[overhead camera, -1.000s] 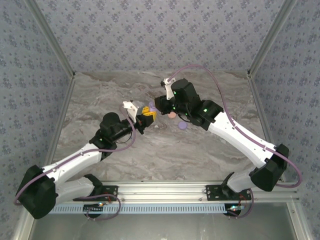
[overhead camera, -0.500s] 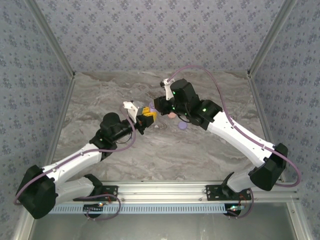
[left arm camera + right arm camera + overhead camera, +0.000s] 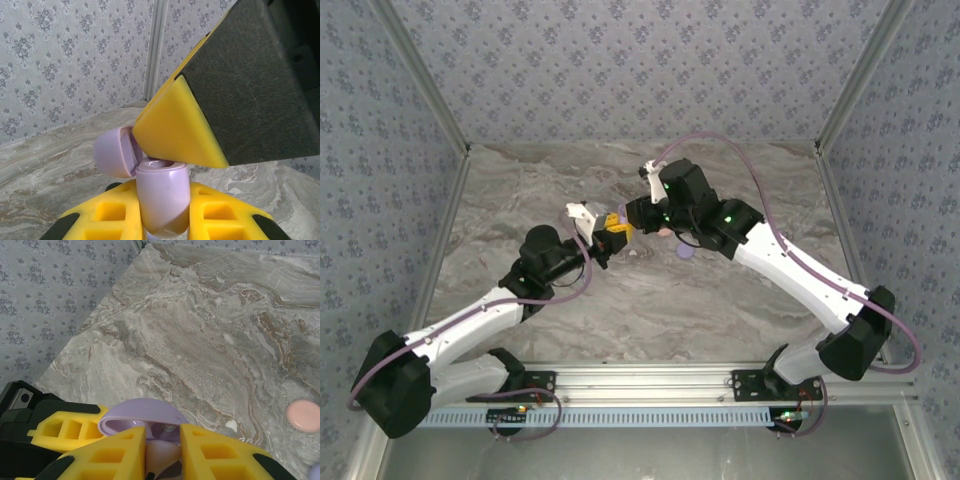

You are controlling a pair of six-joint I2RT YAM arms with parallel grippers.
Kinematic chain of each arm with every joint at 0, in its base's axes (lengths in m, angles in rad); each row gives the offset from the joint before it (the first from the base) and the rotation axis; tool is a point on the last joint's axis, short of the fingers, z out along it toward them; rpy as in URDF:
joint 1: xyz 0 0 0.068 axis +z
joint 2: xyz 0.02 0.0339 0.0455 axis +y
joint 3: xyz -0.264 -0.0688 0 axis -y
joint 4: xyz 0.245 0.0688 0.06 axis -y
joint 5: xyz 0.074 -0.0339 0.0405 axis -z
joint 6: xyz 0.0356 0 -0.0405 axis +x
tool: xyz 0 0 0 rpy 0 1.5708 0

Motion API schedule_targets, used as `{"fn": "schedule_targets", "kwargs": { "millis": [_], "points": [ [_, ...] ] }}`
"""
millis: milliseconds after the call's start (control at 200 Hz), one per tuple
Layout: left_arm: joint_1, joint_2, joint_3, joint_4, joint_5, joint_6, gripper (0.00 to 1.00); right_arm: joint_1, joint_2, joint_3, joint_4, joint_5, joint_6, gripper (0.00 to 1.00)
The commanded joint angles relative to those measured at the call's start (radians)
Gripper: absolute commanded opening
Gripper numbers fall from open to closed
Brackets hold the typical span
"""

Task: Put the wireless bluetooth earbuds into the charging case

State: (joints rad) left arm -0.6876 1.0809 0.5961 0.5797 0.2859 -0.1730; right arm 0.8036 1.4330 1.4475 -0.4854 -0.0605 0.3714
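1 lavender case (image 3: pixel 162 200), 1 earbud (image 3: pixel 161 455), 2 discs (image 3: pixel 686 252)

Right end effector (image 3: pixel 628 216) slightly leftward.

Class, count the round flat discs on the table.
2: a pink disc at mid-table, and a lavender disc just below-right of it in the top view. Others may hide under the arms.

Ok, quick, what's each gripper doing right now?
Left gripper: closed on the lavender charging case.
Right gripper: releasing a small pale earbud, just above that case.
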Motion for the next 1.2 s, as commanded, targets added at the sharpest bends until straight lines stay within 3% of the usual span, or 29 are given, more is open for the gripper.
{"fn": "schedule_targets", "kwargs": {
  "millis": [0, 360, 480, 660, 904, 1194],
  "points": [
    [-0.003, -0.022, 0.037, 0.056, -0.002, 0.015, 0.0, -0.005, 0.012, 0.043, -0.028, -0.027, 0.016, 0.27],
    [-0.003, -0.031, 0.028, 0.044, -0.03, 0.019, 0.0, -0.084, -0.041, 0.065, 0.011, -0.119, -0.03, 0.47],
    [-0.003, -0.071, 0.025, -0.024, -0.118, 0.037, 0.0, -0.131, -0.077, 0.0, 0.031, -0.12, -0.035, 0.52],
    [-0.004, -0.196, -0.012, -0.129, -0.265, 0.081, 0.0, -0.155, -0.068, -0.101, 0.029, -0.114, -0.037, 0.52],
    [-0.002, -0.388, -0.026, -0.267, -0.363, 0.119, 0.0, -0.087, 0.127, -0.153, 0.047, -0.118, -0.001, 0.48],
    [-0.002, -0.517, 0.049, -0.404, -0.355, 0.114, 0.0, 0.062, 0.459, 0.033, 0.004, -0.087, -0.007, 0.46]
  ]
}}
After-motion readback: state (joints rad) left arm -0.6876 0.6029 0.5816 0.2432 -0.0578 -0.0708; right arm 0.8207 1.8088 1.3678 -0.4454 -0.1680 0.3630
